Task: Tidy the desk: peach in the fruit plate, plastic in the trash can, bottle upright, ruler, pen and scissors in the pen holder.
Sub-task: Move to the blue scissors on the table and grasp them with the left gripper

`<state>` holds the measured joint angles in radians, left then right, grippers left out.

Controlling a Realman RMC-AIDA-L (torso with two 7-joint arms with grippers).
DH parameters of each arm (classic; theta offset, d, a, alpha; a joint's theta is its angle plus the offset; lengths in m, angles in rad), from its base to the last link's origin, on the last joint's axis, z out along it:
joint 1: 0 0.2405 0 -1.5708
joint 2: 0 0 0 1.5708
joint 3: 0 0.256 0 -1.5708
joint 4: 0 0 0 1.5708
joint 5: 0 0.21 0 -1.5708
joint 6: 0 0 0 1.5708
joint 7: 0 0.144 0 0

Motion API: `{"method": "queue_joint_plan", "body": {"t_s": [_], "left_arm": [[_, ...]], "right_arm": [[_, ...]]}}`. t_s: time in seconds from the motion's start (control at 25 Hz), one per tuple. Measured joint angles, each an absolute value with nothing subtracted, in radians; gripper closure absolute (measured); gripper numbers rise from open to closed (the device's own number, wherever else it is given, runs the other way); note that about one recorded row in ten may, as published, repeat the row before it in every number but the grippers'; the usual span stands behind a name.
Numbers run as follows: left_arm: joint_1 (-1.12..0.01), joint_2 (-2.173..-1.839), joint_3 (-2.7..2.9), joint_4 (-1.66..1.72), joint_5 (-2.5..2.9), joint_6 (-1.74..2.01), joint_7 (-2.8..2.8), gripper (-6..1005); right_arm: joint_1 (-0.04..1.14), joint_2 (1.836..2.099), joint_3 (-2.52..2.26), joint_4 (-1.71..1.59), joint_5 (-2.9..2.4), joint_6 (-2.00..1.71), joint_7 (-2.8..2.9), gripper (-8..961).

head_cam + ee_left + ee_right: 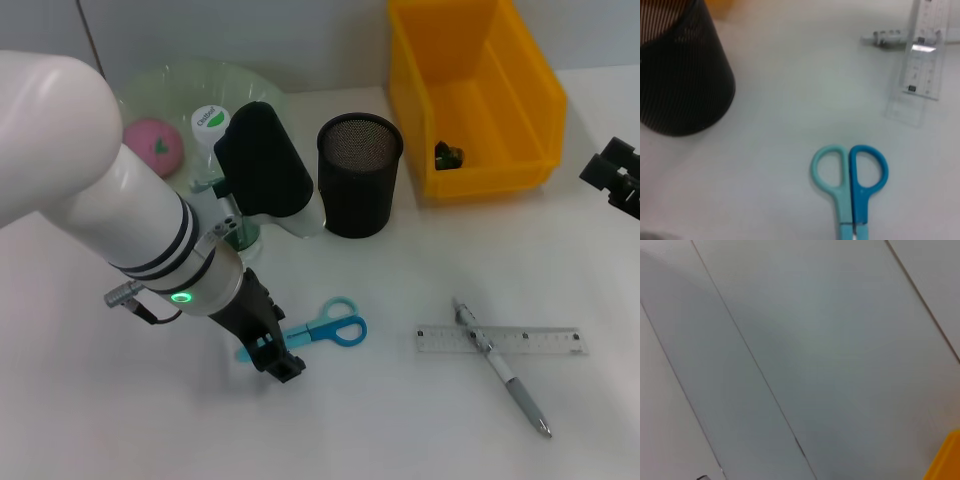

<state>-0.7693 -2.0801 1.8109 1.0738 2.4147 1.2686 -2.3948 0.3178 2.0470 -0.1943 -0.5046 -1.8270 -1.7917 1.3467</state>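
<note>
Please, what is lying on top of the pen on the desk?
The clear ruler lies on top of the pen, which crosses it diagonally. The strip of pen directly beneath the ruler shows through it.

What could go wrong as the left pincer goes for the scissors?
The left pincer sits over the blade end of the scissors, which lie flat on the table; a shallow grip may slip. The ruler lies across the pen, so lifting one could drag the other.

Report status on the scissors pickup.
Left end effector down at scissors blades, grip unconfirmed. Right end effector parked at table edge. Pen holder unobstructed.
</note>
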Motion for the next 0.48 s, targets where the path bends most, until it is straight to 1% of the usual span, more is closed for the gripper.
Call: {"method": "queue_joint_plan", "body": {"t_s": [0.48], "left_arm": [[-0.777,-2.080,1.799,1.030,2.416,1.264,-2.362,323]], "right_arm": [[0.327,2.053,-0.196,-0.505,-1.828,-1.789,1.345,122]]}}
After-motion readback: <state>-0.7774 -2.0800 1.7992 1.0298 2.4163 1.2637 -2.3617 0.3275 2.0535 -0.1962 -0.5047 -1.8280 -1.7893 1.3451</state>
